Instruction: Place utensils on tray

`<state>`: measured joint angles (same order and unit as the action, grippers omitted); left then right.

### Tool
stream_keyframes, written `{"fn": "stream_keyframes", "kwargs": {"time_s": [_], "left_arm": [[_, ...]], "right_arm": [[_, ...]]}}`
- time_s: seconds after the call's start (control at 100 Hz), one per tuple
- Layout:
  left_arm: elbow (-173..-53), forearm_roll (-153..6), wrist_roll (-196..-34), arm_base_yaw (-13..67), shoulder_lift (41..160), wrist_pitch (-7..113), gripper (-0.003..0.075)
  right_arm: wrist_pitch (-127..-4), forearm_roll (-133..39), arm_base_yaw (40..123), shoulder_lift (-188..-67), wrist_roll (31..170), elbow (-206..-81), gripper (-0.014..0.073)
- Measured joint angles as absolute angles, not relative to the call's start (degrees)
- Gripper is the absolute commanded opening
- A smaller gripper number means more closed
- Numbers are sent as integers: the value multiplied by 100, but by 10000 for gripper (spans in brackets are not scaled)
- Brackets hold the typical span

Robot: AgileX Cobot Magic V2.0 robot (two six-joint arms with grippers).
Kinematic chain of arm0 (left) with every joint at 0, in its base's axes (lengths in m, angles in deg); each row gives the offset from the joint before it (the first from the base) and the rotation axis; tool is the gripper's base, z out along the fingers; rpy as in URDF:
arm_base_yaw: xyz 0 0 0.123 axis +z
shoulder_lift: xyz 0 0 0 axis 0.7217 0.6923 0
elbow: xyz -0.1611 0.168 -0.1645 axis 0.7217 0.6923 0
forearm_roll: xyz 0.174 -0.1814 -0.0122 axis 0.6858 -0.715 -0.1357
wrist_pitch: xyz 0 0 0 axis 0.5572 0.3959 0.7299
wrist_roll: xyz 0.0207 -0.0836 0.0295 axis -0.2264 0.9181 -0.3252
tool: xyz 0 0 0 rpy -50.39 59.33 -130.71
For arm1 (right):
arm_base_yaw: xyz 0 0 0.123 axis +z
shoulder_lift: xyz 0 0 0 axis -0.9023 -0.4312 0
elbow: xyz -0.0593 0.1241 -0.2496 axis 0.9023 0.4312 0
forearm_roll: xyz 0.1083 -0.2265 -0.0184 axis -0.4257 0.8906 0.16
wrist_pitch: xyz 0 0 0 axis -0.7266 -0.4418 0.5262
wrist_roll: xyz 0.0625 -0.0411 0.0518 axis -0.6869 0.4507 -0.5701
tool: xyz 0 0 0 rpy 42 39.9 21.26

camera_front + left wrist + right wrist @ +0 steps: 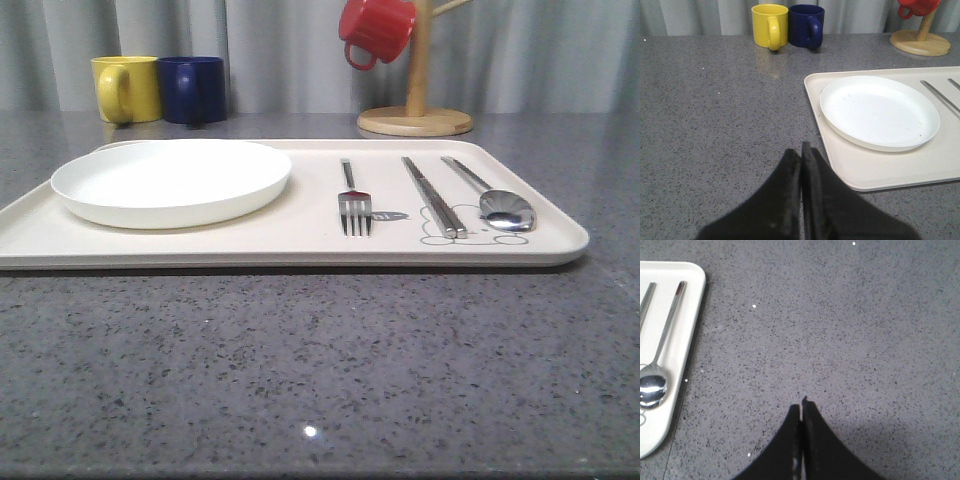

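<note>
spoon (653,389) on tray (690,315), apart from closed right pincer (801,412).

a mock kitchen or dining corner, staged rather than lived in. a speckled grey stone-look bench (300,380) carries a cream tray (300,245) laid with a white plate (170,180) and cutlery. behind stand a yellow mug (125,88), a dark blue mug (192,88) and a wooden mug tree (418,100) with a red mug (375,30) hung on it. a plain pale curtain (290,50) closes off the back.
</note>
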<state>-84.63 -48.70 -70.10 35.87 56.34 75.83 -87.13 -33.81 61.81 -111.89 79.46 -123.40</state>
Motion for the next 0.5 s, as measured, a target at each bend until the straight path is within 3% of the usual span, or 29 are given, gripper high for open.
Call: {"fn": "stream_keyframes", "kwargs": {"time_s": [0.32,0.5], "left_arm": [[-8463,-4870,-7010,3587,5634,7583,-19],[-8463,-4870,-7010,3587,5634,7583,-19]], "right_arm": [[-7257,-3282,6181,-8824,7972,-10473,-74],[-7021,-3221,6181,-7430,7972,-9459,-74]]}}
